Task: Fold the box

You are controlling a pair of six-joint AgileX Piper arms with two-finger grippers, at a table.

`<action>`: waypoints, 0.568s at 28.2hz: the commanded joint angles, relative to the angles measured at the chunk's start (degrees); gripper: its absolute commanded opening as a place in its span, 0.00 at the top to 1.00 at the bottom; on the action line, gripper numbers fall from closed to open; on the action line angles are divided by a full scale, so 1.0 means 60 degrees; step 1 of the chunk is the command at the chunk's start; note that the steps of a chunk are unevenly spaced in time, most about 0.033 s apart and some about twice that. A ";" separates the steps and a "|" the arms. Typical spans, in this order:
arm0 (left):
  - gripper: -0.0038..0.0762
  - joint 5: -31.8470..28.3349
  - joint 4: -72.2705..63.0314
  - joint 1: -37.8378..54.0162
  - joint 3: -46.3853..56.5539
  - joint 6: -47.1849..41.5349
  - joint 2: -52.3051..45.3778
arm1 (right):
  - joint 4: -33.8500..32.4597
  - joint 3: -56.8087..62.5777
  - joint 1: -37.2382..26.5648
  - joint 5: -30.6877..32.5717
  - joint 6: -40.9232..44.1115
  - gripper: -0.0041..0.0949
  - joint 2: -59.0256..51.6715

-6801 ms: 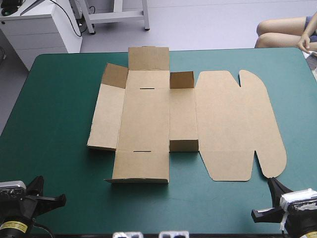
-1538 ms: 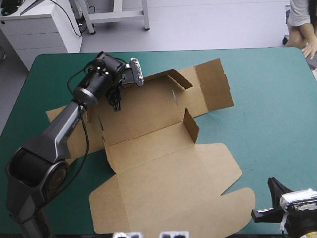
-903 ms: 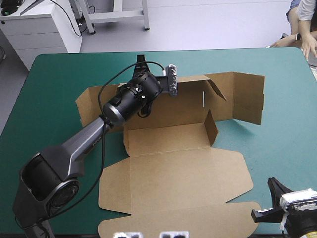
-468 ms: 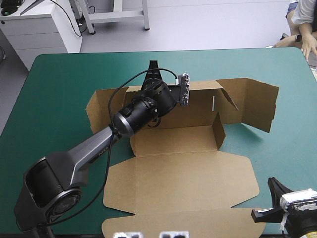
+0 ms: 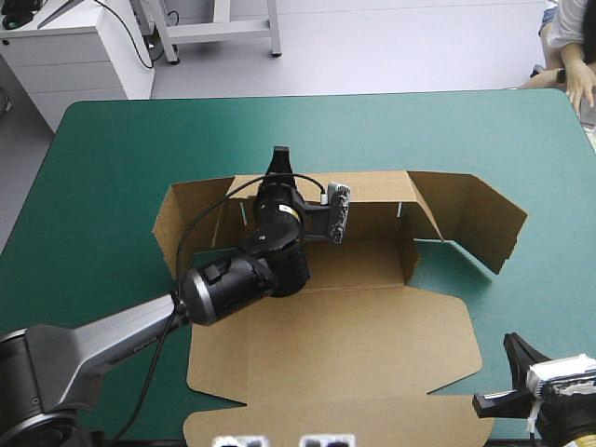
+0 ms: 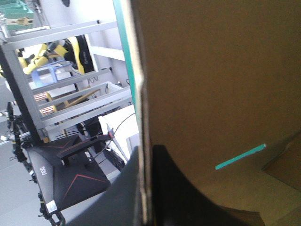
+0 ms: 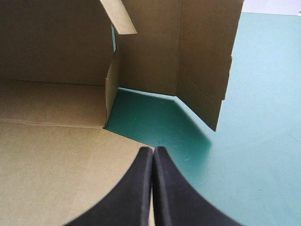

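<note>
1. The left jaws are clamped on the box [image 6: 211,84]. Its raised rear wall runs edge-on between the two black fingers [image 6: 188,202], one on each face.
2. Just beside that grip, a narrow slot [image 6: 240,157] in the wall shows teal-green through it.
3. In the high view the grip sits on the rear wall's top edge, left of its middle. The wrist is bent up toward the bench's far edge.
4. The left arm [image 5: 233,284] comes in from the near left corner. It slants across the flat lid [image 5: 372,345] and the tray floor.
5. A small pale label [image 5: 296,215] on the left wrist is too small to read.
6. The right jaws are closed on nothing, their fingers [image 7: 164,188] meeting in a pointed arch.
7. They sit low at the bench's near right corner, aimed at the box, over the edge of the lid.
8. Ahead of them is a patch of bare cover, then the upright right end panel [image 7: 207,61].
9. The box stands mid-bench [image 5: 112,186]. Its rear wall and both end panels are raised, and the lid lies flat toward the near edge.
</note>
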 commanded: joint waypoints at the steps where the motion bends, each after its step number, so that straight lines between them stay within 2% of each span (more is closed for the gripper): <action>1: 0.96 -0.0258 0.1729 -0.0410 0.0329 -0.1392 -0.0671 | 0.0058 -0.0296 -0.0037 -0.0704 -0.0004 0.98 -0.0227; 6: 0.96 -0.0213 0.2397 -0.0714 0.0919 -0.2414 -0.0672 | 0.0058 -0.0296 -0.0037 -0.0704 -0.0004 0.98 -0.0227; 12: 0.96 -0.0172 0.2392 -0.1035 0.1758 -0.2568 -0.0696 | 0.0038 -0.0296 -0.0037 -0.0722 -0.0004 0.98 -0.0227; 16: 0.96 -0.0104 0.2504 -0.1059 0.1860 -0.3099 -0.0696 | 0.0212 -0.0296 -0.0037 -0.1359 -0.0004 0.98 -0.0227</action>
